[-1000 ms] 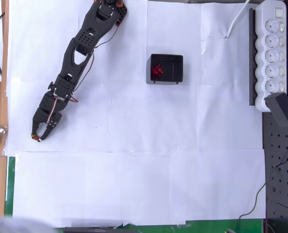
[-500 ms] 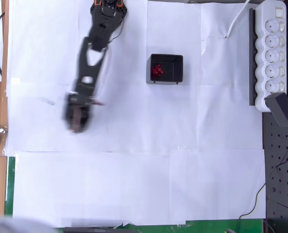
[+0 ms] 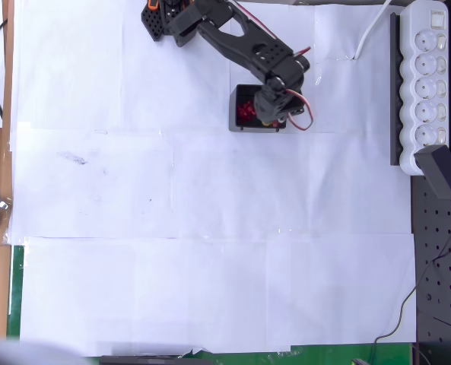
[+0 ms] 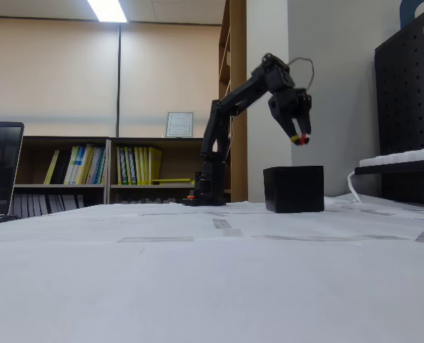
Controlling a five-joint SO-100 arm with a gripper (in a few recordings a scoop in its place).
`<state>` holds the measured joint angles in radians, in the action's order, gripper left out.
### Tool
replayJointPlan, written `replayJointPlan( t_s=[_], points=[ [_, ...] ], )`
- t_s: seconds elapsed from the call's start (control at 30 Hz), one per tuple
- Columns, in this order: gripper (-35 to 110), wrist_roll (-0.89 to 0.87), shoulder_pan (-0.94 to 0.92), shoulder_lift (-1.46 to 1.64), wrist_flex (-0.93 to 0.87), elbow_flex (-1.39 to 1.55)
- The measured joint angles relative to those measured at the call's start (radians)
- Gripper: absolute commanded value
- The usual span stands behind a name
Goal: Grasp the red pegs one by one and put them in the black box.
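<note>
The white paper-covered table (image 3: 210, 228) is bare all around the black box (image 3: 244, 122), which sits up near the arm's base, probably so every drop-off is a short easy reach. The arm (image 3: 233, 42) stretches from its base over to the box and bends down, so the gripper (image 4: 299, 138) hangs straight above the box's open top in the fixed view, well clear of the rim with open air between them. That height makes sense to me: a drop from there goes in without the fingers knocking the thin walls. The fingers are pinched down narrow on one red peg (image 4: 304, 138), a tiny red speck right at the tips beside a bit of yellow. Inside the box, over toward its left wall in the overhead view, there's a little heap of red pegs (image 3: 246, 111) already delivered; I can't count them, they blur together. I don't spot any loose pegs on the paper around the box, so this looks like the last one, or close to it. Next thing needed is just letting the fingers spread so it falls in.
</note>
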<state>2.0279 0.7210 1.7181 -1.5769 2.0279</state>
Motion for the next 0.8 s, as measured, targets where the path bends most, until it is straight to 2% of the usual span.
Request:
replayJointPlan(
  t_s=[0.17,0.3,0.4,0.6,0.8],
  points=[
    [0,-0.031,-0.018,0.003,0.132,-0.196],
    [1,-0.037,-0.018,0.054,0.153,-0.253],
    [8,-0.037,-0.018,0.064,0.149,-0.259],
    [19,-0.037,-0.015,0.064,0.063,-0.235],
    [19,-0.035,-0.017,0.046,-0.127,-0.075]
  ],
)
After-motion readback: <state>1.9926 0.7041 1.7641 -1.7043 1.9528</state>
